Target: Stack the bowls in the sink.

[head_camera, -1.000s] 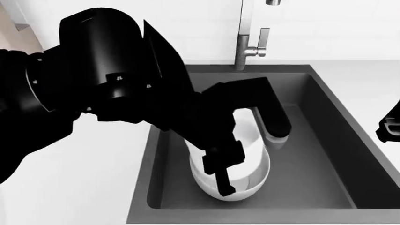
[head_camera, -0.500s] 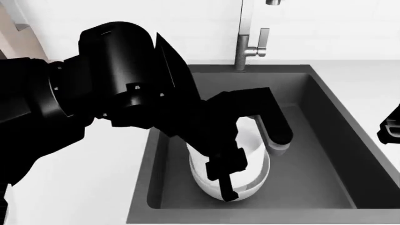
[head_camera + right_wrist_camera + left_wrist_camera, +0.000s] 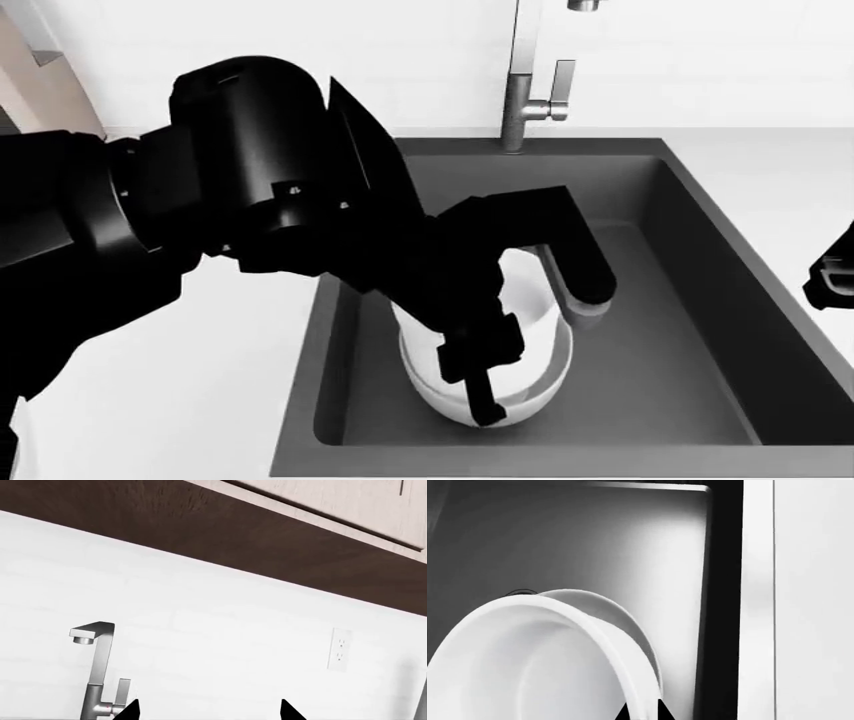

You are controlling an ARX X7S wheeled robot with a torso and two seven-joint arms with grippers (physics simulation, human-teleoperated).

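Note:
Two white bowls sit together near the front of the dark grey sink. My left gripper reaches down into the basin and is shut on the rim of the nearer bowl, which is tilted. In the left wrist view that bowl fills the foreground, its rim pinched between the gripper's fingertips. The second bowl shows just behind it, touching or overlapping it. The lower white rim shows under my arm. My right gripper hangs at the right edge, open and holding nothing.
The steel faucet rises behind the sink's back edge and also shows in the right wrist view as the faucet. White counter flanks the basin. A wall outlet and dark cabinet underside lie beyond.
My left arm's upper section has shifted right and lower in the head view. The held bowl has moved slightly left over the other bowl. The right gripper has stayed put.

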